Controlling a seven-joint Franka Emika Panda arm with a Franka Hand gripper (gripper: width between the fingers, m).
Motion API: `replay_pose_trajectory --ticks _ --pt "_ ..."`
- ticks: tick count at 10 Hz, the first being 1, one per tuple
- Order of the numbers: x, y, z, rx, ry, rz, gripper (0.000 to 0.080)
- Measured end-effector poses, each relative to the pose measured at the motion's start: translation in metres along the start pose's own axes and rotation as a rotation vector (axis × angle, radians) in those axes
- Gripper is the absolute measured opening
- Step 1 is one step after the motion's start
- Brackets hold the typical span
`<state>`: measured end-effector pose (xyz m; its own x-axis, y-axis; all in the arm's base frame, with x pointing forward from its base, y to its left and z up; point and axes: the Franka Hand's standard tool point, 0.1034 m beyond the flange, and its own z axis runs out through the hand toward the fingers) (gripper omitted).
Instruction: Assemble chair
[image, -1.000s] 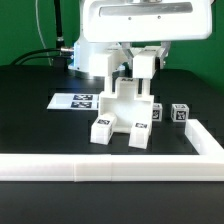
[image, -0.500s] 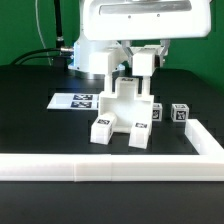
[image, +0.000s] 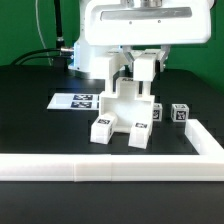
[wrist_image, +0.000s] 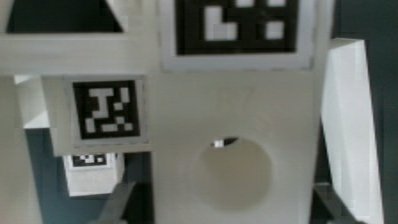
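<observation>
Fingers (image: 146, 68) of the gripper (image: 136, 73) pointed straight down over the top of the chair (image: 122, 108). Their tips were at the level of its upper edge. They stood a little apart, but they pressed on the white part between them, so the gripper was holding it. In the wrist view, the white plastic of the chair (wrist_image: 231, 110) filled almost the whole picture. It showed a black-and-white tag (wrist_image: 107, 107) on one face and a bigger tag (wrist_image: 249, 30) on another part nearer the camera. The dark shapes at the low corners of that picture were probably the finger ends, though they were too blurred to be sure.

The chair stood half built on the black table (image: 30, 120), with two short square feet toward the camera. Two small tagged blocks (image: 168, 113) lay just beside it, on the exterior view's right. The marker board (image: 72, 100) lay flat on the exterior view's left, partly behind the chair. A white border rail (image: 100, 168) ran along the front and turned up the right side, near the blocks. Black cables (image: 40, 55) lay far back on the table.

The arm's wide white wrist (image: 135, 25) hung directly above the chair, level and facing down.
</observation>
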<state>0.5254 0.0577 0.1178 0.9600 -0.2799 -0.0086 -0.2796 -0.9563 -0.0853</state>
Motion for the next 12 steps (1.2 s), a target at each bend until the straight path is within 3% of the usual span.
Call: replay_pose_trajectory --ticks 5,12 --pt "-0.001 0.001 0.002 0.0 -0.002 0.003 0.0284" --pt "-0.001 0.005 0.02 -0.012 -0.01 -0.013 0.0284"
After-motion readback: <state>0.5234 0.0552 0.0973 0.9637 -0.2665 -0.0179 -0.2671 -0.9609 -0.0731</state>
